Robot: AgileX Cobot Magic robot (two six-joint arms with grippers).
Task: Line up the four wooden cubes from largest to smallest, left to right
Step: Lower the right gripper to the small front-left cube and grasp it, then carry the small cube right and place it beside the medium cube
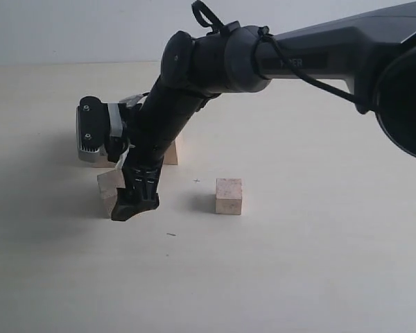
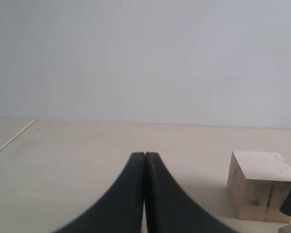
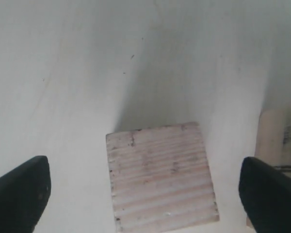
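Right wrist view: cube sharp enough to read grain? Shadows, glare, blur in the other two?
Right wrist view: centre cube sharp, grain readable; fingers soft black masses; broad soft shadow beyond the cube. Exterior view: diffuse light; lone cube throws a faint shadow leftward; arm housing at right edge blurred. Left wrist view: even, no glare; seamed cube crisp.

Right end effector (image 3: 144, 165) low, jaws spread wide

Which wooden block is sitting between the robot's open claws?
The block directly under the right gripper, between its open fingers. The lone block stands apart, clear of the arm.
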